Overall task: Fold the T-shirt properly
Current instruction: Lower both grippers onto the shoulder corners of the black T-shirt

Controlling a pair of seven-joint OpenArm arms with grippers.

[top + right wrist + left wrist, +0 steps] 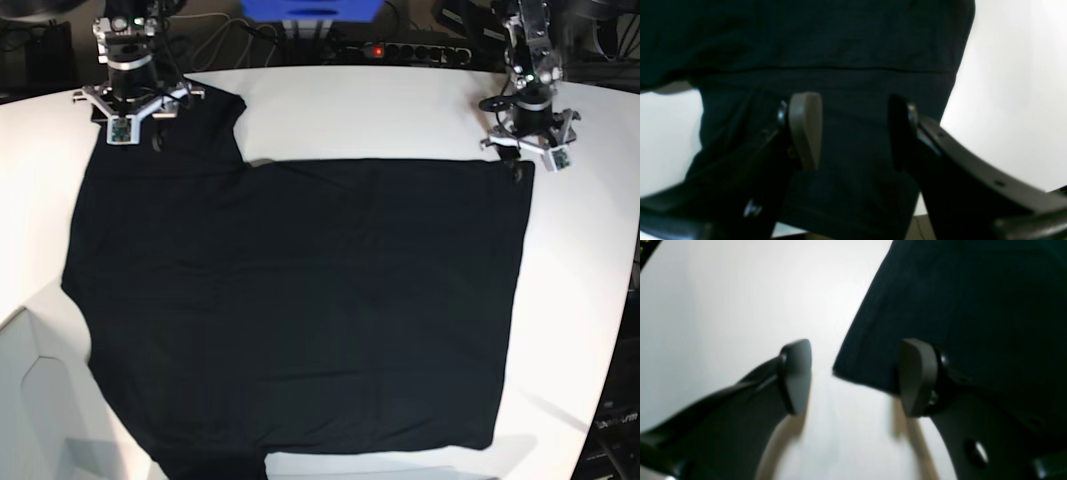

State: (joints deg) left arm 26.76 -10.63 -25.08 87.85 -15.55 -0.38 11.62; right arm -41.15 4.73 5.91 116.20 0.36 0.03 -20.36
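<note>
Black cloth sits below both of your pincers, so start there. Your left pincer [855,373] stands open with nothing held: in its wrist view one pad rests over bare counter [723,306] and the other over the shirt [973,306], so the cloth's corner pokes into the gap between the pads. Whether the pads touch the cloth you cannot tell. Your right pincer [855,133] is also spread open and empty, and here the cloth fills the whole gap, with a seam running crosswise beyond the pads; this looks like a sleeve. From the base view, the shirt [300,320] lies spread flat and plain side up over most of the counter [400,110], its long axis running side to side between the two arms. The left pincer [528,140] hangs at the far hem corner on the view's right; the right pincer [128,105] is over the far sleeve on the view's left. Each arm is thus nearest its own far corner, and the body of the shirt stretches from both toward the near edge, so a fold would likely draw that way.
</note>
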